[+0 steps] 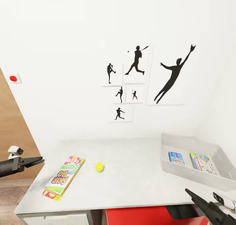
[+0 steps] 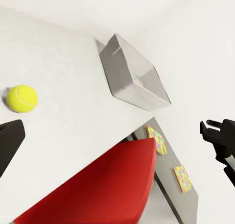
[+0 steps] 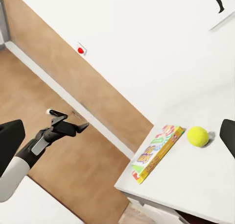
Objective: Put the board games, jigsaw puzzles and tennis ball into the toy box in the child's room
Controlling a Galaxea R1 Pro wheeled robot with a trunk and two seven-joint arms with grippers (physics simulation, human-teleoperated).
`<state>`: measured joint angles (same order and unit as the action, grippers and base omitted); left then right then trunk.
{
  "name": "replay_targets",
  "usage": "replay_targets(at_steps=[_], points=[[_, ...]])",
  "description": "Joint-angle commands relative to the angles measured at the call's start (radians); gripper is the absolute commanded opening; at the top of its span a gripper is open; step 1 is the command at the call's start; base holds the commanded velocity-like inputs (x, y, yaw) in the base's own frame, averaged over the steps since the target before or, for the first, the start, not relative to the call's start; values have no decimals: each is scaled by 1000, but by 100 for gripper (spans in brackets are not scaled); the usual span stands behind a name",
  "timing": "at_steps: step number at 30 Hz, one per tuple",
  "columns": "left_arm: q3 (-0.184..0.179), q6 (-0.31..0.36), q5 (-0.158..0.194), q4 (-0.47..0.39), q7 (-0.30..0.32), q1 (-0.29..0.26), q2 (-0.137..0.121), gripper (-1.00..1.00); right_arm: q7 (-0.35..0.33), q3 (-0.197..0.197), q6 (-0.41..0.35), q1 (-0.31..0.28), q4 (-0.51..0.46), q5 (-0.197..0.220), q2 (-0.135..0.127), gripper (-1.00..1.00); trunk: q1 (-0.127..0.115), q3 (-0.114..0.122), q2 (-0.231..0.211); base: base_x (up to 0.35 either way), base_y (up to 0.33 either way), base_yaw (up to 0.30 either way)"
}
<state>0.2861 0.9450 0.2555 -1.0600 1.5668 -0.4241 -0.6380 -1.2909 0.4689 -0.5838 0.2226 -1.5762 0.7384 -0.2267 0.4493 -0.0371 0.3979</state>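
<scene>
One board game (image 1: 63, 178) lies flat on the table (image 1: 131, 179), at its near left part. It is the box that says SKIP-BO. One tennis ball (image 1: 99, 167) sits on the table just to the right of that box, not touching it. One toy box (image 1: 196, 143) stands on the far right part of the table.

Two small flat boxes lie inside the toy box. One is blue (image 1: 177, 158) and lies on the left. The other one is striped in many colours (image 1: 202, 163) and lies to its right. They lie side by side and do not touch.

The left wrist view shows two jigsaw puzzles (image 2: 156, 139) lying on a darker grey table top past the toy box, one nearer the box and one farther.

A red chair (image 1: 147, 216) is pushed under the near edge of the table.

The left gripper (image 1: 37, 160) hangs in the air to the left of the table, its fingers wide apart, holding nothing. The right gripper (image 1: 196, 198) is at the near right, over the table's edge. I cannot tell if it is open or closed.

Six black pictures of ball players (image 1: 137, 60) hang on the white wall.
</scene>
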Motion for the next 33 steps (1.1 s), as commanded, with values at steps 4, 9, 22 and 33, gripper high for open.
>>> replay_targets(at_steps=[4,9,22,33], points=[[-1,11,-1,0,4,-1,0,100,2,-1,3,0,-1,6,0,100,1,3,2,-3,0,209],[-1,11,-1,0,4,-1,0,100,3,-2,9,0,0,6,0,100,1,9,2,-11,57,205],[-2,11,-1,0,4,-1,0,100,7,-2,10,0,1,4,0,100,1,13,2,-85,224,62],[-2,11,-1,0,4,-1,0,100,8,-2,10,0,1,3,0,100,1,13,2,-95,264,2]])
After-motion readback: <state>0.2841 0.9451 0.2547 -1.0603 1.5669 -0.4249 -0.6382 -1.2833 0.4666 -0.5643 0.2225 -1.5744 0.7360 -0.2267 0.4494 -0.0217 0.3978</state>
